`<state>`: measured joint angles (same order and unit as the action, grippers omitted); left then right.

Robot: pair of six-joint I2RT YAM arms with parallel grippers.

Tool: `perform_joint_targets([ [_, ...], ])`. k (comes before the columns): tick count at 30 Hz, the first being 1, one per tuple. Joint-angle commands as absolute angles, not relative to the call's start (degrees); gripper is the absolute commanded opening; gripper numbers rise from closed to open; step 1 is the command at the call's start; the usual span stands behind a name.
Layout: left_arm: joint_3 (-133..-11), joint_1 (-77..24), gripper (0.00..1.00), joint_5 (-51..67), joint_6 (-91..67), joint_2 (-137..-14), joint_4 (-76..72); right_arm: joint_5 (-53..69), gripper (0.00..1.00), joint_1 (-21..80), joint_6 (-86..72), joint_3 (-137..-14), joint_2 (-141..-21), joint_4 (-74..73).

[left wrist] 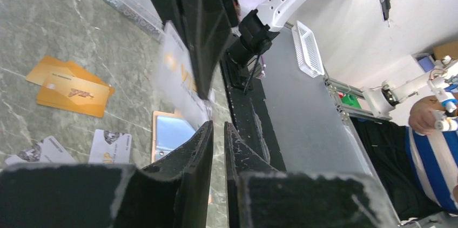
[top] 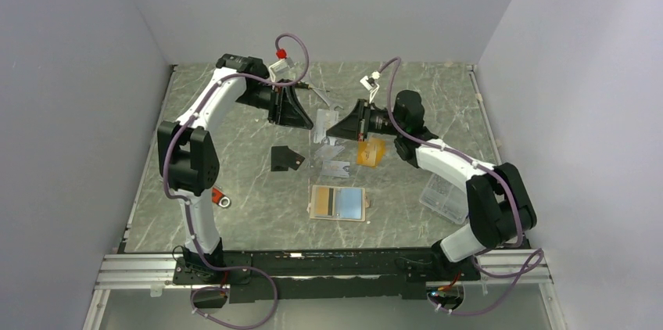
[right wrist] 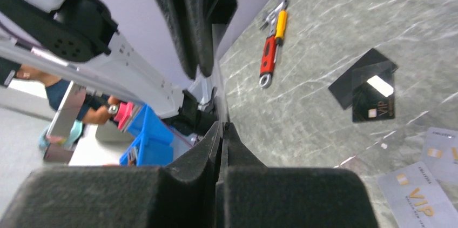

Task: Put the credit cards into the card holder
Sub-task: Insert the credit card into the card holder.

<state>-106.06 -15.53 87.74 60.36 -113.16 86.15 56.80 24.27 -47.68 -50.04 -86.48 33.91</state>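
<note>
A silver-grey credit card (top: 321, 125) hangs above the table, and my right gripper (right wrist: 221, 125) is shut on its edge. That card (left wrist: 181, 76) looks blurred, and its low corner reaches the tip of my left gripper (left wrist: 217, 125). The left jaws stand a narrow slit apart, with only table showing between them. The tan card holder (top: 338, 202) lies open and flat, blue panel up. Black credit cards (right wrist: 367, 85), silver ones (right wrist: 421, 195) and orange ones (left wrist: 70, 93) lie loose on the table.
A clear plastic box (top: 442, 197) sits at the right beside the right arm. A red wrench and a yellow screwdriver lie at the left near the left arm's base. Grey walls close in the table on three sides.
</note>
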Motion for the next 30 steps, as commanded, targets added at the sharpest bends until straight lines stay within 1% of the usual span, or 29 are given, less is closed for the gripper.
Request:
perform_joint_targets([
  [1, -105.72, -15.73, 0.19, 90.62, 61.75, -108.72, 89.81, 50.95, 0.0, 22.09, -46.18, -48.86, -83.59, 34.12],
  [3, -106.02, -16.03, 0.21, 88.5, 60.69, -107.84, 89.04, 50.8, 0.0, 21.97, -44.77, -48.1, -82.68, 31.58],
  [4, -105.85, -16.34, 0.26, 86.69, 58.54, -107.0, 86.59, 50.68, 0.0, 21.97, -43.76, -47.78, -82.32, 29.5],
  [5, -104.91, -16.61, 0.29, 84.62, 54.15, -105.76, 83.07, 50.24, 0.0, 21.92, -42.53, -47.39, -81.91, 26.73],
  [6, -102.91, -17.09, 0.32, 80.95, 46.77, -103.42, 76.09, 49.73, 0.0, 21.97, -41.26, -47.02, -81.45, 23.84],
  [8, -95.14, -19.12, 0.38, 68.48, 33.81, -95.8, 58.32, 47.53, 0.0, 21.97, -37.75, -46.62, -80.19, 16.28],
  [9, -91.06, -20.99, 0.42, 59.5, 30.9, -91.35, 51.84, 45.87, 0.0, 22.05, -35.82, -46.57, -79.56, 11.88],
  [10, -89.52, -23.12, 0.47, 49.71, 31.59, -88.53, 49.69, 44.09, 0.0, 22.06, -34.03, -46.54, -78.98, 7.56],
  [11, -90.95, -24.51, 0.51, 43.56, 31.76, -87.64, 50.08, 42.16, 0.0, 22.08, -32.25, -46.89, -78.51, 2.47],
  [12, -93.8, -24.9, 0.63, 40.46, 31.82, -88.51, 52.02, 40.26, 0.0, 22.16, -31.0, -47.08, -78.26, -1.94],
  [13, -96.74, -24.88, 0.95, 38.08, 31.94, -89.48, 54.5, 38.82, 0.0, 22.28, -30.22, -47.15, -78.15, -6.38],
  [14, -99.03, -24.83, 0.99, 35.66, 32.1, -90.18, 56.65, 36.96, 0.0, 22.63, -29.67, -47.21, -77.99, -9.59],
  [17, -100.08, -25.24, 0.99, 30.96, 33.26, -87.28, 57.48, 30.06, 0.0, 24.63, -27.21, -49.03, -77.95, -20.36],
  [20, -96.69, -26.95, 0.99, 21.29, 35.08, -82.02, 52.94, 22.6, 0.0, 28.47, -26.27, -50.98, -78.4, -29.5],
  [23, -91.2, -26.98, 0.99, 8.21, 31.84, -79.76, 47.43, 14.01, 0.0, 31.41, -27.01, -52.19, -77.41, -36.75],
  [26, -92.93, -26.86, 0.99, 5.45, 32.24, -80.47, 52.32, 7.85, 0.0, 33.19, -27.84, -53.64, -76.67, -42.48],
  [28, -91.44, -26.81, 0.99, 4.77, 32.47, -78.16, 50.25, 4.22, 0.0, 34.7, -27.66, -55.31, -77.72, -46.57],
  [30, -86.22, -26.57, 0.99, 5.07, 32.63, -73.33, 45.17, 0.57, 0.0, 36.35, -27.21, -57.7, -79.49, -51.04],
])
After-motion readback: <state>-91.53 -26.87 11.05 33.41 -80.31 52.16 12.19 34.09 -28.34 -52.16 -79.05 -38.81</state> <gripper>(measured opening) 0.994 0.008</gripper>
